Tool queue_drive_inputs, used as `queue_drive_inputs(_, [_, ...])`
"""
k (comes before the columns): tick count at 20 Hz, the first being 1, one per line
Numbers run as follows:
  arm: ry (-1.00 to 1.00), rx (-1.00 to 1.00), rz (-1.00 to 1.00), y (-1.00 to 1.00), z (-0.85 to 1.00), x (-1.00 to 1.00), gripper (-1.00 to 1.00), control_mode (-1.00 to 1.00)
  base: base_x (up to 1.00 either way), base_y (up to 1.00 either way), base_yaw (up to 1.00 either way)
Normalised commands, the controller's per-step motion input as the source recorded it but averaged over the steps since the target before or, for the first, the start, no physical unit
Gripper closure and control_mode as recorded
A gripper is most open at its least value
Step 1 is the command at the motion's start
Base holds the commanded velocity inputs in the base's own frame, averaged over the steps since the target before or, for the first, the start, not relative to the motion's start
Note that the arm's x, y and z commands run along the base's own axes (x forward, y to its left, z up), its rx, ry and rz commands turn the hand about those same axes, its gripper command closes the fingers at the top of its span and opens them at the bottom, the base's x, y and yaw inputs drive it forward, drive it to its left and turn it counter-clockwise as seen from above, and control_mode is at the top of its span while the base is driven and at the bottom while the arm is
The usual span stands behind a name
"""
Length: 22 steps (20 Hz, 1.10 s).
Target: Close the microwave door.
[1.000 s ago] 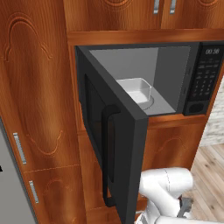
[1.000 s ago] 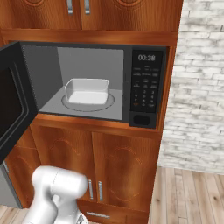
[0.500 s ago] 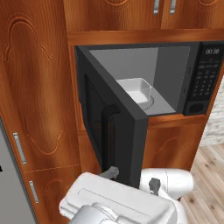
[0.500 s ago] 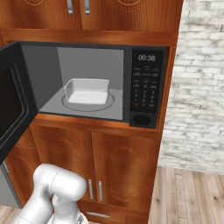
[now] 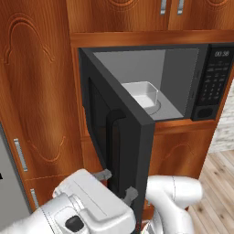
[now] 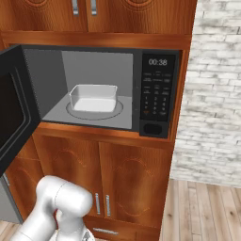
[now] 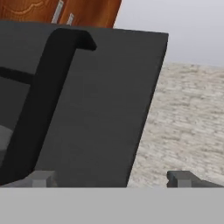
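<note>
Gripper [image 7: 111, 178] spread, apparently on the outer side of the microwave door [image 7: 100, 109]; base views show a tray [image 6: 94, 97] inside.

door [image 6: 16, 106]: cut off by the left edge in the right base view; its handle is out of that picture
door bottom edge [image 5: 137, 201]: cut off by the bottom of the left base view
keypad [image 5: 211, 82]: labels too small to read
handle [image 7: 41, 100]: lower end cut off in the hand view
</note>
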Motion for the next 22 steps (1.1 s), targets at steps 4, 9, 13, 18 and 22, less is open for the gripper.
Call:
queue_drive_inputs(4, [0.22,0.03,-0.08,-0.62,-0.01,0.44,-1.0,-1.0,0.0,0.0,0.0])
queue_drive_inputs(9, [0.28,0.09,-0.02,-0.9,-0.02,0.56,-1.0,-1.0,0.0,0.0,0.0])
queue_drive_inputs(13, [0.12,0.2,0.0,-1.0,-0.09,0.33,-1.0,-1.0,0.0,0.0,0.0])
queue_drive_inputs(18, [0.02,0.18,0.07,-1.0,0.0,0.54,-1.0,-1.0,0.0,0.0,0.0])
queue_drive_inputs(22, [0.01,0.16,0.15,-1.0,0.0,0.93,-1.0,-1.0,0.0,0.0,0.0])
